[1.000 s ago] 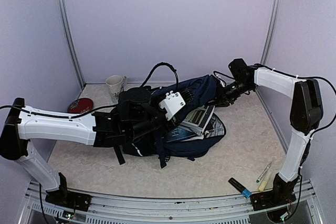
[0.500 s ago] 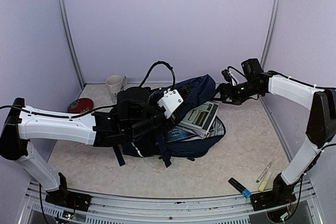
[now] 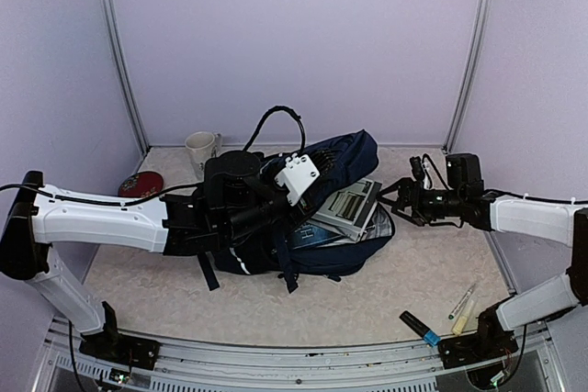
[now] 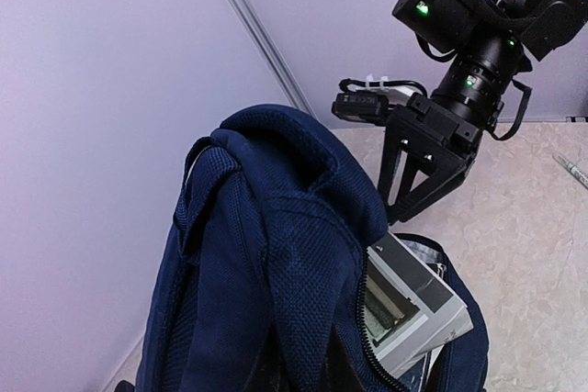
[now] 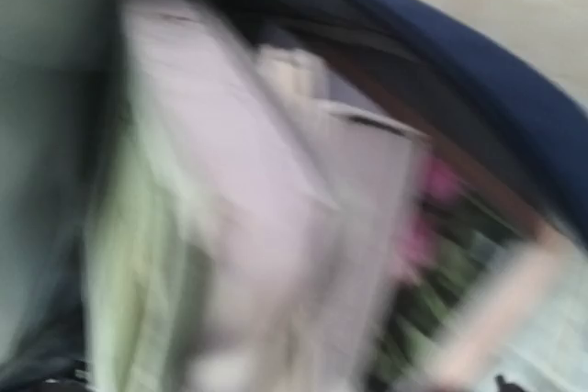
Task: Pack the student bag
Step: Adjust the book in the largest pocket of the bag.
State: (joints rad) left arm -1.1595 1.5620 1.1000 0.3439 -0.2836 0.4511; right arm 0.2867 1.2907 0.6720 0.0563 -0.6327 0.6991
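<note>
Markers [image 3: 421, 327] lie nearer than the right gripper [image 3: 405, 201], whose jaws stand spread and empty just beside the student bag [image 3: 335, 158]. The left gripper [image 3: 287, 208] is pressed together on the bag's raised flap, keeping its mouth open over books [image 3: 347, 202]. Packing looks partway done; the right gripper likely reaches for the books next.

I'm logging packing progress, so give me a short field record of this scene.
bag: student bag lying open mid-table, books sticking out of its mouth
left gripper: shut at the bag's raised flap; grip itself hidden
right gripper: open, empty, right of the bag
loose items: mug, red disc far left; markers near right
</note>
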